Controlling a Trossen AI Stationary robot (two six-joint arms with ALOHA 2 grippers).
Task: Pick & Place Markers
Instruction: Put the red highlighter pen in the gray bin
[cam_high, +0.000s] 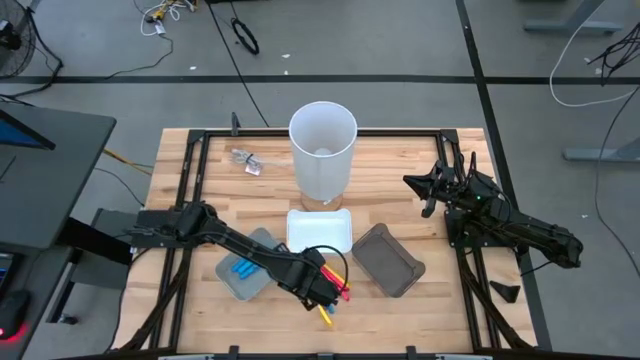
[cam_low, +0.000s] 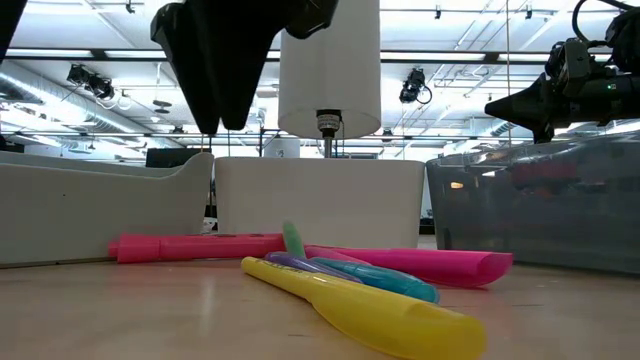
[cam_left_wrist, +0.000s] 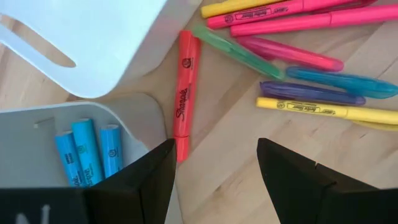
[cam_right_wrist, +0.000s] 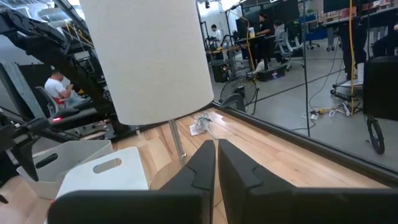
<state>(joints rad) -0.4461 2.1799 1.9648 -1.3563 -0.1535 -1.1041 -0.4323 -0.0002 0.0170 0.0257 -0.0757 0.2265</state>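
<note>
Overhead, the left gripper hangs over the loose markers at the near middle of the table, just right of the grey tray that holds blue markers. A white tray and a dark tray lie beyond and to the right, and a tall white cylinder stands farther back. The right gripper waits at the far right.

At table height, the left gripper is poised above the pile, clear of the wood, with a yellow marker nearest the camera and long pink markers behind it.

From the left wrist, the fingers are part open and hold nothing. A red marker lies along the grey tray's edge, its near end close to one finger; purple, teal and yellow markers lie crowded farther off. The judgement is that the isolated red marker is the cleanest pick: centre the jaws across its barrel, descend straight, and keep the finger off the tray wall.

From the right wrist, the right gripper's fingers are pressed together, empty, facing the cylinder.
</note>
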